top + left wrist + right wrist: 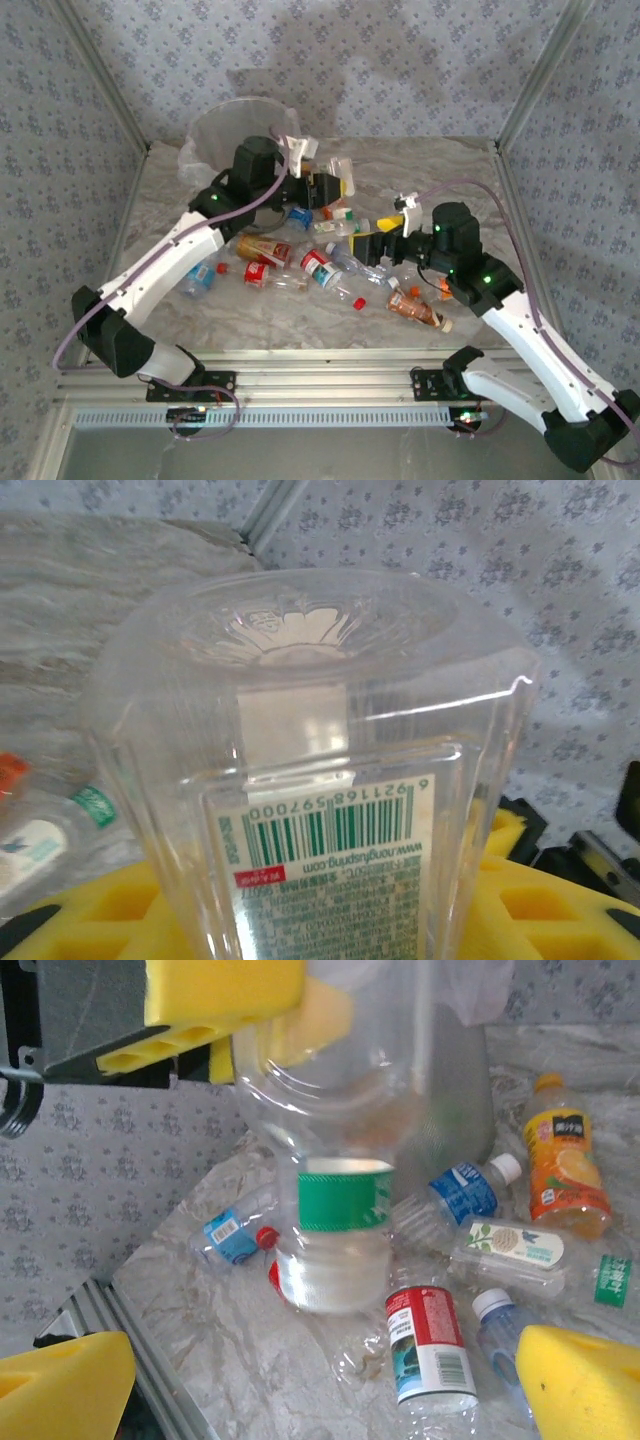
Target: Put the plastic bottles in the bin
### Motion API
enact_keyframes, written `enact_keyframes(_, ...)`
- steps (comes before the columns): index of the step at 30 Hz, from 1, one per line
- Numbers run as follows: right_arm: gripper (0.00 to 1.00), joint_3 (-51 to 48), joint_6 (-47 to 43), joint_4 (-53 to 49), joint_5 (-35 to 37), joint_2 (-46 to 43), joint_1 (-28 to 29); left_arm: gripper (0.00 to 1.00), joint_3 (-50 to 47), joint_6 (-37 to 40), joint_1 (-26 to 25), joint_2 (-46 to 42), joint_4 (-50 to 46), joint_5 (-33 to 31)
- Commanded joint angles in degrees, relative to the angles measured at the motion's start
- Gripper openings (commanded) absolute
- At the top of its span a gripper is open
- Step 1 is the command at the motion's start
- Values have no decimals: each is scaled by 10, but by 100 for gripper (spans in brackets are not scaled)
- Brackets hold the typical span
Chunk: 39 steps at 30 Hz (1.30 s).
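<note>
My left gripper (330, 920) is shut on a clear plastic bottle (320, 780) with a green barcode label, its base pointing away from the wrist. In the right wrist view this bottle (340, 1200) hangs from the left gripper's yellow pads (225, 1000) above the table. My right gripper (320, 1390) stands open below it, with nothing between its pads. Seen from above, the left gripper (335, 187) and right gripper (375, 243) face each other over a scatter of plastic bottles (265, 248). The bin (235, 125) stands at the back left.
Loose bottles lie on the marble top: an orange juice one (565, 1165), a blue-labelled one (460, 1195), a red-labelled one (428, 1345), and a small one with a red cap (232, 1235). Another orange bottle (415, 308) lies near the right arm.
</note>
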Motion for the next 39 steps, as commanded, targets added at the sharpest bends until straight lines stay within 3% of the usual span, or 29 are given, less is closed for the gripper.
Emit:
enact_keyframes(1, 100, 18, 13, 1, 22, -25, 5, 47, 80, 99, 21, -12, -109, -19)
enact_keyframes(7, 100, 26, 17, 4, 24, -73, 8, 47, 213, 204, 71, 27, -242, -95)
enact_keyframes(14, 100, 33, 9, -12, 33, -92, 8, 43, 343, 293, 114, 89, -299, -182)
enact_keyframes(22, 100, 34, -5, -36, 46, -108, 7, 43, 508, 385, 147, 220, -396, -271)
enact_keyframes(30, 100, 43, -14, -53, 49, -106, 7, 44, 569, 419, 177, 309, -430, -267)
enact_keyframes(39, 100, 47, -16, -55, 35, -86, 6, 48, 495, 388, 220, 343, -427, -173)
